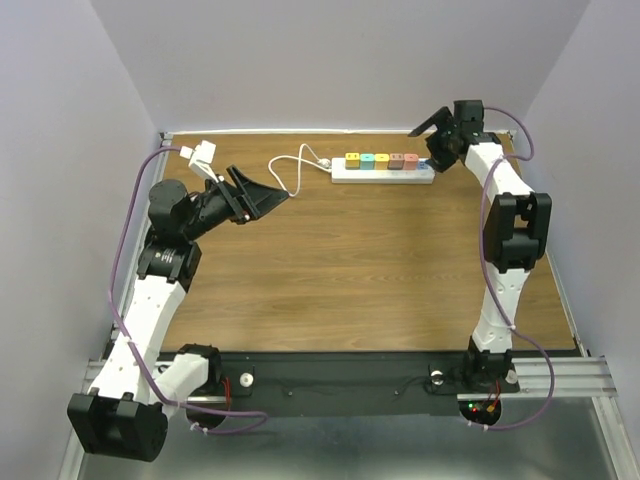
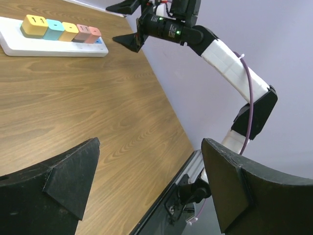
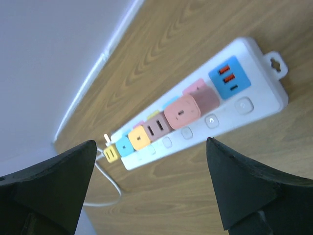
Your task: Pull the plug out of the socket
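Lying flat, the socket (image 1: 385, 168) runs left-right, blue end (image 1: 425, 162) rightward.

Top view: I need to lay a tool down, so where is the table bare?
The table is bare across its whole middle, from the socket to the near edge, between the left arm and the right arm. The back strip is crowded: socket, its looped cord, the left gripper and the right gripper.

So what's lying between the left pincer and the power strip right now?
Just the white cord of the power strip, looping on the tabletop close by the open left pincer. Otherwise that stretch is bare, as the top view shows.
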Robot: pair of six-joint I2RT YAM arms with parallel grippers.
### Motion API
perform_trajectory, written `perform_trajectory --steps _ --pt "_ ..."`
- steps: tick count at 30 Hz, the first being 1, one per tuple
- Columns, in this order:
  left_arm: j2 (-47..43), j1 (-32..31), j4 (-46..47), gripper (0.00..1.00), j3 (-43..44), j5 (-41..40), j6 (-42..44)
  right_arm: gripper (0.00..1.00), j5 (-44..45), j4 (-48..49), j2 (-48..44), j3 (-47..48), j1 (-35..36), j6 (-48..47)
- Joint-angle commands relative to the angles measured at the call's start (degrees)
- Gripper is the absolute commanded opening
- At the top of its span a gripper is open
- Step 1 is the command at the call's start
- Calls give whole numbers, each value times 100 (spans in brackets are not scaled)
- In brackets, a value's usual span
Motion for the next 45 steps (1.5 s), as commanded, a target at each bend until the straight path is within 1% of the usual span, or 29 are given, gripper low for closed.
perform_trajectory --steps 1,3,4,6,7,8,10,12,13,15,16,18,21,24,29,35,40,43,44,45 --pt "-208 -39 40 96 -154 -24 178 96 786 308 16 816 -84 -131" --pt "-225 -39 23 96 -277 -33 178 89 804 300 210 1072 -223 -236" --pt "-234 -39 23 96 -303 -16 178 76 717 300 307 1300 -251 -280" --pt "-208 -39 23 96 -321 -7 187 51 585 291 622 1459 -303 -403" --pt "-199 -39 -12 96 -312 -7 187 17 402 282 711 1495 -312 -447" --pt "-190 -39 -21 96 -295 -7 187 1 348 274 782 1478 -321 -473" --pt "-190 -39 -30 96 -224 2 187 0 268 273 887 1250 -321 -456" --pt "-199 -39 -48 96 -163 -16 196 0 58 282 1019 1240 -321 -578" --pt "-199 -39 -56 96 -163 -7 204 0 -248 274 1255 1327 -321 -640" --pt "-199 -39 -57 96 -163 -7 187 1 -566 274 1502 1512 -321 -815" --pt "-190 -39 -57 96 -163 10 169 0 -924 274 1738 1791 -321 -1034" --pt "-181 -39 -57 96 -137 37 82 0 -1242 273 1985 2109 -321 -1412" --pt "-286 -39 -91 96 -119 107 46 0 -1157 265 2100 2233 -339 -1782" --pt "-375 -39 -171 96 -198 63 81 0 -1173 256 2276 2347 -383 -1774" --pt "-445 -39 -276 96 -391 55 90 0 -1726 221 2575 2453 -383 -1818" --pt "-436 -39 -250 96 -532 -16 125 0 -2701 116 2716 2014 -348 -2029" --pt "-340 -39 -171 96 -523 28 160 0 -2887 -7 2470 1444 -190 -2240" --pt "-340 -39 -145 96 -488 55 204 0 -2940 -52 2067 873 11 -2476" --pt "-357 -39 -144 96 -488 63 222 0 -2914 -60 1787 436 82 -2565" --pt "-366 -39 -144 96 -514 63 266 0 -2888 -78 1628 232 231 -2713"
